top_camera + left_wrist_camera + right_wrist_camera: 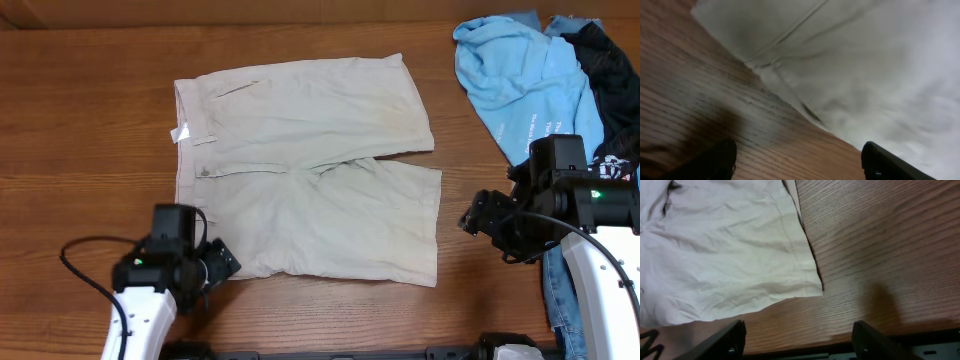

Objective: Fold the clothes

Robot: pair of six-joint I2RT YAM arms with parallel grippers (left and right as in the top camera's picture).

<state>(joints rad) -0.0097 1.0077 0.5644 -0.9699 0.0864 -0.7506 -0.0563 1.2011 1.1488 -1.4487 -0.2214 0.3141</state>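
Observation:
The beige khaki shorts (310, 165) lie spread flat in the middle of the table, waistband at the left with a small white label, legs pointing right. My left gripper (222, 265) is open and empty, just off the shorts' near left corner; that corner shows in the left wrist view (850, 65). My right gripper (478, 218) is open and empty, to the right of the near leg hem, apart from it. The hem corner shows in the right wrist view (730, 255).
A light blue T-shirt with white print (525, 80) and a black garment with white graphic (612, 70) lie heaped at the far right. More blue cloth (565, 310) hangs by the right arm. The table's front edge (850, 340) is well clear of the right gripper.

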